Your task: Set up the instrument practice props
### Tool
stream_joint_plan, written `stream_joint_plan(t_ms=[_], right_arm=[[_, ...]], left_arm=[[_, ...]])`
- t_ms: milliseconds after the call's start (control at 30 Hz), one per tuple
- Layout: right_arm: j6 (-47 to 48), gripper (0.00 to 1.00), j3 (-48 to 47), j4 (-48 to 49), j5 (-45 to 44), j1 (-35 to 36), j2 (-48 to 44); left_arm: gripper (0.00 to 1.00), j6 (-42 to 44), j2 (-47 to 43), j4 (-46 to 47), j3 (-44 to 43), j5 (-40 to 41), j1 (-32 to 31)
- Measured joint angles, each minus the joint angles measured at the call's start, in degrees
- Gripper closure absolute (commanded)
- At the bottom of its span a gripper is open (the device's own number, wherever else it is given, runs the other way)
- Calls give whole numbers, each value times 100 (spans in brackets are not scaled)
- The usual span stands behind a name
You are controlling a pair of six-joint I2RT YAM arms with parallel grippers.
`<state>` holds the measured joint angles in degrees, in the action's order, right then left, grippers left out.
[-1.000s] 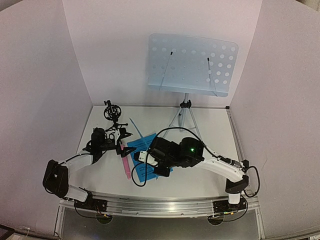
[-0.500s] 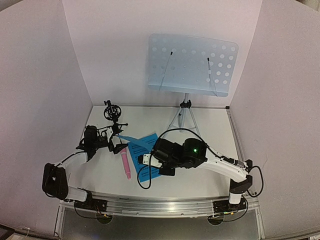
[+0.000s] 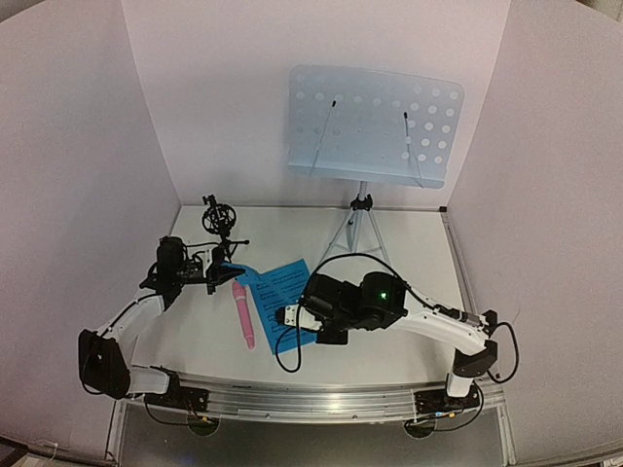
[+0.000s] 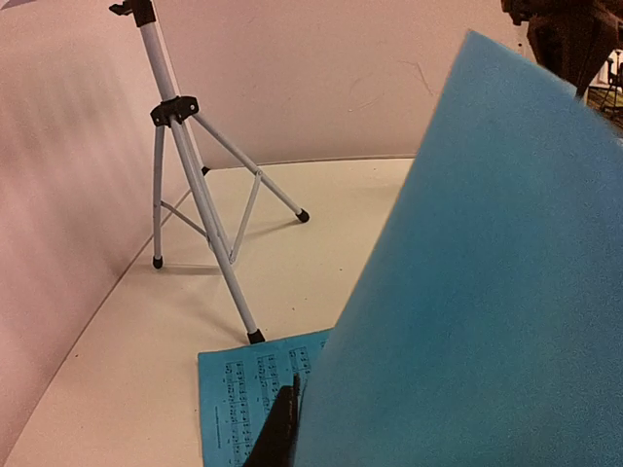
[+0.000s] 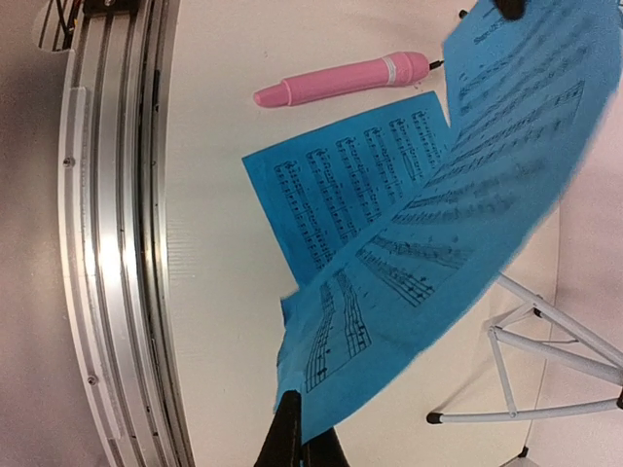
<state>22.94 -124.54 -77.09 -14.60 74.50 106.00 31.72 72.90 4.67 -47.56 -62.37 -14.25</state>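
The pale-blue music stand (image 3: 375, 126) stood on its silver tripod (image 3: 357, 232) at the back of the table (image 3: 419, 253). The right arm lay low and stretched leftward from its base. Its right gripper (image 5: 304, 430) was pressed together on the bottom corner of the lifted page (image 5: 467, 165), which rose off the table away from it. The left arm bent outward at the elbow, with its forearm angled up and inward. The left gripper (image 3: 222, 276) pointed right toward that page's far end. From the left wrist the page filled the right part of the view and hid all but one dark finger (image 4: 275, 440). The page seemed to sit between the jaws, but I could not tell whether they were pinching it. The flat page (image 5: 341, 185) lay on the table under the raised one. The pink microphone (image 3: 240, 313) lay just beside it. The small black mic holder (image 3: 219, 219) stood behind the left gripper.
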Motion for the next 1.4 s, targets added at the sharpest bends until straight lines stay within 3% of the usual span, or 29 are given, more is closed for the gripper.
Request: stream_joint_plan(t_ms=[133, 300, 500, 700, 767, 800, 1133, 1400], right_arm=[[-46, 99, 584, 22, -67, -8, -286], [-366, 73, 1263, 83, -98, -167, -527], [-703, 67, 1767, 125, 266, -601, -741], [-781, 41, 1772, 317, 342, -634, -747], [-760, 19, 1733, 381, 431, -634, -737], [-769, 16, 1694, 431, 520, -633, -724], [-1164, 15, 1852, 2042, 1445, -250, -341], [-1948, 16, 2175, 3670, 994, -68, 518]], left_arm=[[100, 453, -203, -766, -232, -161, 1], [100, 1355, -390, -2115, -609, -6, -42], [100, 2458, -386, -3502, -1287, 498, -18], [100, 3282, -367, -4572, -1751, 839, -107], [100, 3330, -322, -4800, -1919, 992, -153], [100, 3313, -302, -4859, -1991, 1080, -178], [100, 2362, -268, -4728, -2228, 2228, -661], [100, 1545, -259, -4472, -2382, 3200, -1138]])
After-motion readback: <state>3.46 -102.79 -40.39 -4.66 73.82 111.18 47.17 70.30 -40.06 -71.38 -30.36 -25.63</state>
